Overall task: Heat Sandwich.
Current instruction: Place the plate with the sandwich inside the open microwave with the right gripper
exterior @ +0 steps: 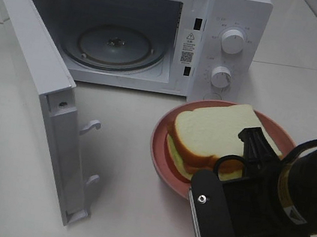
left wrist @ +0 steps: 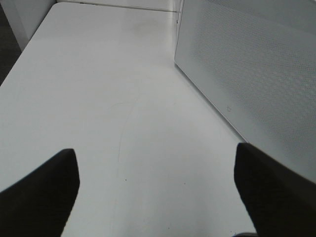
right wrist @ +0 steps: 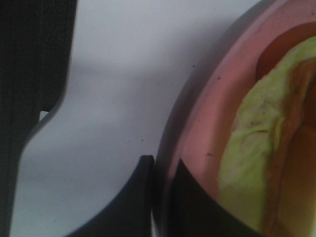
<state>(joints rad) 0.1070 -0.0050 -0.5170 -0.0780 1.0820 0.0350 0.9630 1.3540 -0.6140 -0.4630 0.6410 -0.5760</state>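
The sandwich (exterior: 214, 132), white bread with a tan crust and pale green filling, lies on a round pink plate (exterior: 161, 149) in front of the microwave's dials. My right gripper (exterior: 217, 172) reaches in from the lower right and is shut on the plate's near rim. The right wrist view shows one finger outside the rim and one inside it, with the gripper (right wrist: 160, 197) pinching the plate (right wrist: 202, 133) beside the sandwich (right wrist: 252, 153). My left gripper (left wrist: 155, 192) is open over bare white table, its fingertips (left wrist: 39, 197) far apart and holding nothing. It is out of the exterior high view.
The white microwave (exterior: 235, 22) stands at the back with its door (exterior: 32, 73) swung wide open to the left, and the glass turntable (exterior: 112, 47) inside is bare. Its perforated door is close beside my left gripper.
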